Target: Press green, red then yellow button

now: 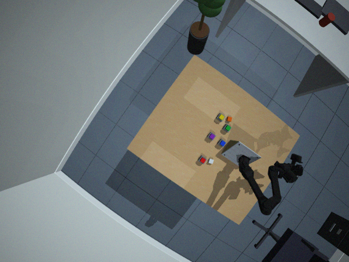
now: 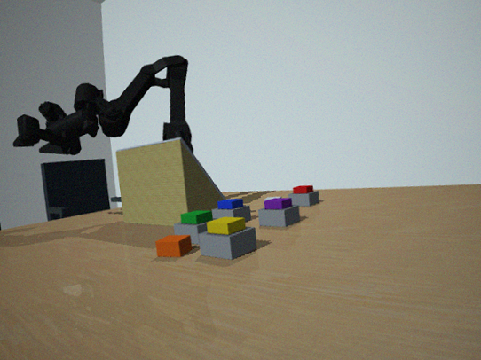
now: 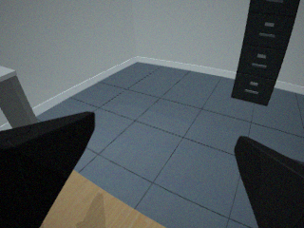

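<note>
- My black two-fingered hand (image 2: 25,134) hangs spread apart, holding nothing, off the wooden desk (image 1: 174,141) edge.
- Swinging toward the square green button (image 1: 228,127), I could clip the small orange block (image 1: 229,119) at its 12 o'clock.

The green button (image 2: 195,217), red button (image 2: 302,189) and yellow button (image 2: 225,225) are each sitting raised on grey bases on the tabletop (image 2: 295,304), yellow lying nearest the exterior camera, red farthest.

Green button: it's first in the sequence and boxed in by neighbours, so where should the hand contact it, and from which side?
Meet the green button on its flat top cap, coming straight down. The cap faces up on a grey base; the orange block and yellow button crowd its sides. The hand, open, hangs off beyond the table edge.
</note>
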You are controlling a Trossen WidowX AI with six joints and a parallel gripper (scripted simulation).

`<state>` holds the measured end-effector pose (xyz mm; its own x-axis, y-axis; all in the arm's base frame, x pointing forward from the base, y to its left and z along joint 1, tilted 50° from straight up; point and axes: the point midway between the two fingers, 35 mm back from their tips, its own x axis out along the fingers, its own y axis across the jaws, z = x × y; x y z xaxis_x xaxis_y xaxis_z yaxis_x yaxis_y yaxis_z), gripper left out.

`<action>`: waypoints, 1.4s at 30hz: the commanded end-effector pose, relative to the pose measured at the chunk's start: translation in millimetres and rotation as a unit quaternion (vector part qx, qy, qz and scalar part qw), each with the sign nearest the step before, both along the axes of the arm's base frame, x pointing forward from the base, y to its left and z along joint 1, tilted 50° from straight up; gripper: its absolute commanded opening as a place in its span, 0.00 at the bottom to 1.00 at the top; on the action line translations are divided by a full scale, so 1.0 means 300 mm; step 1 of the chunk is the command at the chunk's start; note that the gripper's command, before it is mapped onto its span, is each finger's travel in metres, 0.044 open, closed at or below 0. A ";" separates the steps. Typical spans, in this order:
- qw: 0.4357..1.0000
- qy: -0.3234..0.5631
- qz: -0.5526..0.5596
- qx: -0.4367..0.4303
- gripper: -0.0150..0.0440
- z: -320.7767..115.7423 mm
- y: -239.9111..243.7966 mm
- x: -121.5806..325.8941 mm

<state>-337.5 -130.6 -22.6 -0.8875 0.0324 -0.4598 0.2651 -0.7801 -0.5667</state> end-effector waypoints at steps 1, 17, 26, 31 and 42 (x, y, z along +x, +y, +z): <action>1.000 -0.004 0.007 0.003 0.93 -0.006 -0.011 0.004; 0.831 -0.266 0.442 0.208 0.93 -0.313 -0.559 0.563; 0.660 -0.363 0.585 0.301 0.93 -0.357 -0.605 0.929; 0.554 -0.408 0.637 0.348 0.93 -0.347 -0.572 1.122; 0.318 -0.491 0.684 0.437 0.93 -0.243 -0.403 1.488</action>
<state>55.8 -284.1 -112.8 0.1772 0.2129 -0.9609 0.5835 0.7635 0.2767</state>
